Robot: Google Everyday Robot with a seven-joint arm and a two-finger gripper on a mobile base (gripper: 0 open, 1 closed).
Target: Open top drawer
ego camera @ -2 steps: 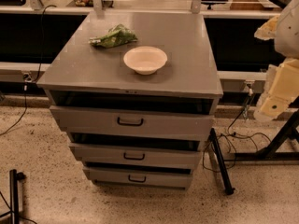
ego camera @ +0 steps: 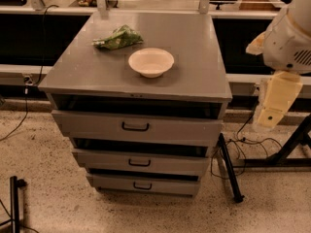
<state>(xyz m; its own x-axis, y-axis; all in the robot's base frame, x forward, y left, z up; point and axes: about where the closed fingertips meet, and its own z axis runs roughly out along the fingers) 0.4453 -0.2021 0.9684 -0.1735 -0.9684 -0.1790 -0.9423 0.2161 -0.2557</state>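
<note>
The claw (ego camera: 273,111) hangs at the right side, off the edge of the grey bench (ego camera: 194,57) and not touching it. It is pale yellow and points down from the big white arm (ego camera: 290,38). It holds nothing that can be seen, and it is wide open.

To the left of the claw, well apart, is the top drawer (ego camera: 97,124). It sits right under the bench top and has a small black handle (ego camera: 135,126) in the middle. A dark gap shows above its front. Two smaller drawers sit under it, the middle drawer (ego camera: 170,163) and the bottom drawer (ego camera: 116,182).

On the bench top are a white bowl (ego camera: 151,61) and, just behind it to the left, a green bag (ego camera: 118,38). A black stand leg (ego camera: 228,166) leans by the drawers on the speckled floor (ego camera: 48,198).
</note>
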